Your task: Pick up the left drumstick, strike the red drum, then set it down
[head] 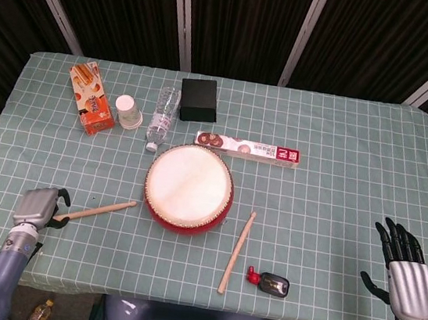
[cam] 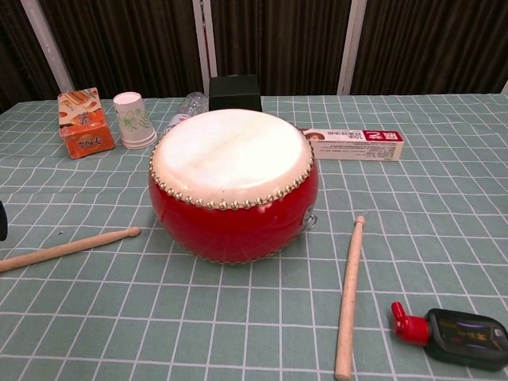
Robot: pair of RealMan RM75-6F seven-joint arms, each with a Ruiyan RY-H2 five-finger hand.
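Left robot hand point(head: 38, 205) at left drumstick point(head: 95, 211) butt, grip unclear, right robot hand point(head: 403, 268) spread, empty

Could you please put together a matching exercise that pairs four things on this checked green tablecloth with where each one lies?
Things:
1. round red drum with a pale skin
2. white paper cup
3. black bottle with a red cap
4. long red and white box

Places:
A. near the front edge, right of the right wooden drumstick
B. just behind the drum, to its right
C. middle of the table
D. back left, beside the orange carton

Pairs: 1-C, 2-D, 3-A, 4-B
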